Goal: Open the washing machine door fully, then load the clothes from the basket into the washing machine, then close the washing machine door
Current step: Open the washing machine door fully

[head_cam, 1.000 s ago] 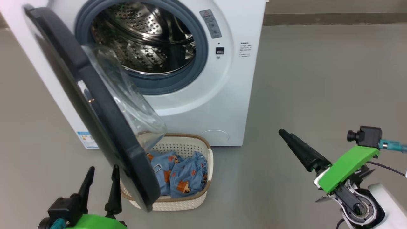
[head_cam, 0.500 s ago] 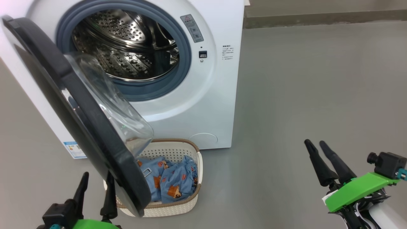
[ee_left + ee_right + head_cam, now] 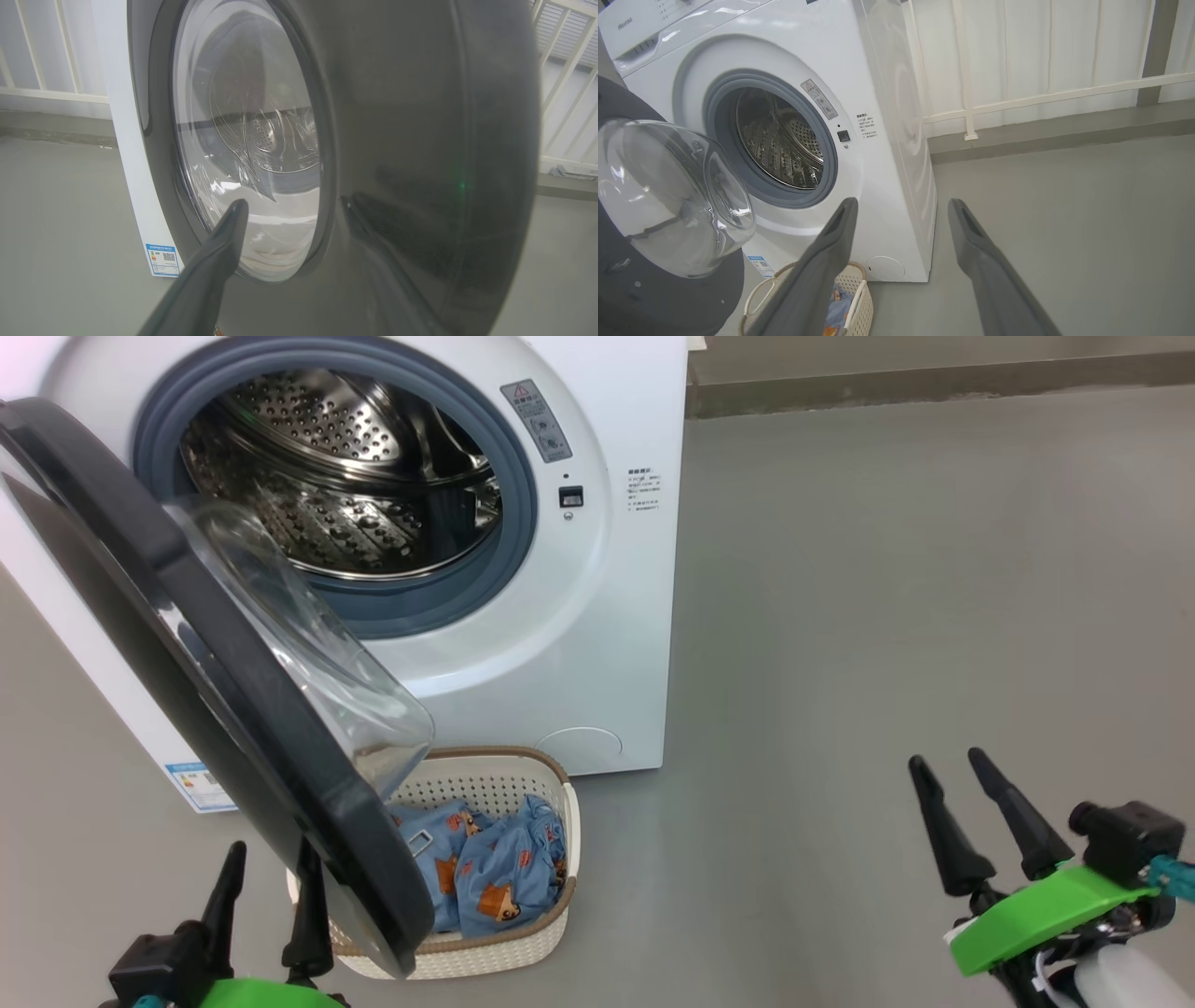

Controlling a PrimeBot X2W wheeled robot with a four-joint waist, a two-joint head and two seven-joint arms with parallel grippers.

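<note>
Head view | washing machine door partly open, centre-left, overhanging basket of clothes, lower centre | left hand open beside door's outer face; right hand open, empty, lower right | tip: catch door's free edge, swing it wider before reaching in.

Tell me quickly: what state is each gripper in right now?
Left gripper: open, holding nothing, beside the washing machine door's outer face.
Right gripper: open, empty, over the floor.
</note>
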